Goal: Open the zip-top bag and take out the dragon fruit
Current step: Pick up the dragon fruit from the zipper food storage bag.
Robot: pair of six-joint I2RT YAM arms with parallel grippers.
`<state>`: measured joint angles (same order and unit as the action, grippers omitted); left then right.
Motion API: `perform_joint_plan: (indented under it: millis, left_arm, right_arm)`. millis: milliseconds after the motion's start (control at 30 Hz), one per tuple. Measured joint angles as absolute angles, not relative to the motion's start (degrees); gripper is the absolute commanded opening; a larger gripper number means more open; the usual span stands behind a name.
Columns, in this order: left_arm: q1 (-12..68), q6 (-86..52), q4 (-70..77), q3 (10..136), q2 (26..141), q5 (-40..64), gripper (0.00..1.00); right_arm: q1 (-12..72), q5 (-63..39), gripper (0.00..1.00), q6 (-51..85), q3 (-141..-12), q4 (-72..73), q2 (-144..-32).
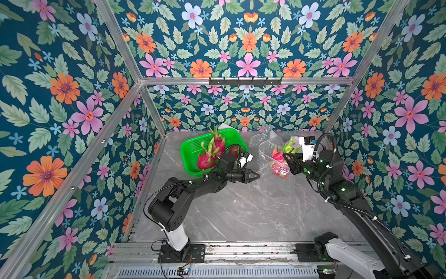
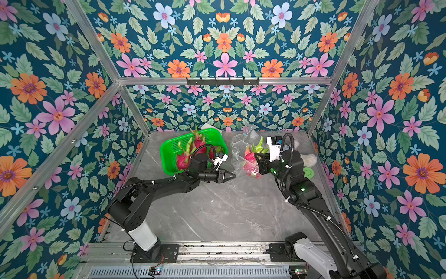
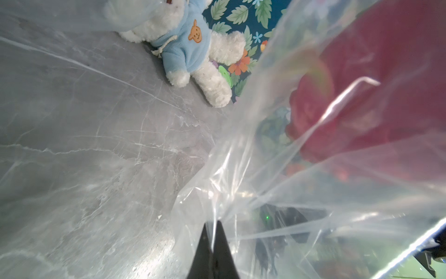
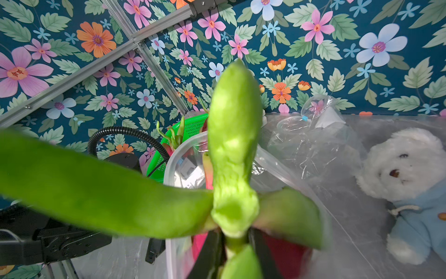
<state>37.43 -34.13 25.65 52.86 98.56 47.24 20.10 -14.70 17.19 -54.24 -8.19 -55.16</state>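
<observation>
A clear zip-top bag [image 1: 263, 149] is held up right of centre over the grey table, with a pink dragon fruit [image 1: 277, 157] inside it. My right gripper [image 1: 286, 154] reaches into the bag's mouth. In the right wrist view its jaws [image 4: 235, 235] sit tight on either side of a green scale [image 4: 234, 120] of that fruit. My left gripper [image 1: 257, 175] is shut on a fold of the bag's plastic [image 3: 265, 169] at its near left side; the left wrist view shows film pinched between the fingertips [image 3: 212, 223]. The fruit shows red through the film [image 3: 374, 96].
A green basket [image 1: 193, 145] at the back left holds other dragon fruits [image 1: 205, 161]. A white teddy bear in a blue hoodie [image 4: 410, 181] lies against the right wall, with a small green disc [image 2: 309, 172] beside it. Crumpled clear plastic [image 1: 270, 135] sits at the back.
</observation>
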Motion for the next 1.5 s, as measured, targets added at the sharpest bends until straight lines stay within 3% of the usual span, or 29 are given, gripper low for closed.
perform_joint_plan:
  millis: [133, 233, 800, 1033, 1100, 1133, 1167, 1500]
  left_arm:
    - [37.4, -34.0, 24.1, 53.1, 98.3, 46.9, 0.00]
    - [37.4, -33.5, 23.6, 53.2, 98.3, 46.8, 0.00]
    - [37.4, -30.8, 21.0, 53.7, 98.4, 47.5, 0.00]
    - [37.4, -28.2, 15.7, 54.9, 98.9, 44.8, 0.00]
    - [37.4, -28.0, 14.2, 55.1, 98.9, 43.9, 0.18]
    - [37.4, -27.9, 13.6, 55.3, 98.8, 43.7, 0.35]
    - [37.4, -27.7, 13.4, 55.4, 98.7, 43.6, 0.44]
    - [37.4, -26.8, 13.1, 54.5, 86.3, 41.1, 0.75]
  right_arm:
    - [20.0, -15.4, 0.26, 18.3, -52.4, -5.7, -55.5]
    - [20.1, -14.8, 0.19, 18.2, -51.8, -4.9, -54.5]
    - [20.1, -7.5, 0.20, 14.6, -51.4, -6.3, -51.8]
    - [20.1, -10.0, 0.20, 16.7, -48.2, -4.4, -52.4]
    - [20.0, -12.5, 0.20, 18.0, -46.5, -2.7, -52.8]
    - [20.0, -13.7, 0.19, 18.4, -45.8, -2.0, -53.1]
    - [20.0, -14.8, 0.19, 18.7, -45.4, -1.5, -53.4]
    - [20.0, -21.2, 0.16, 14.6, -44.6, -0.1, -54.2]
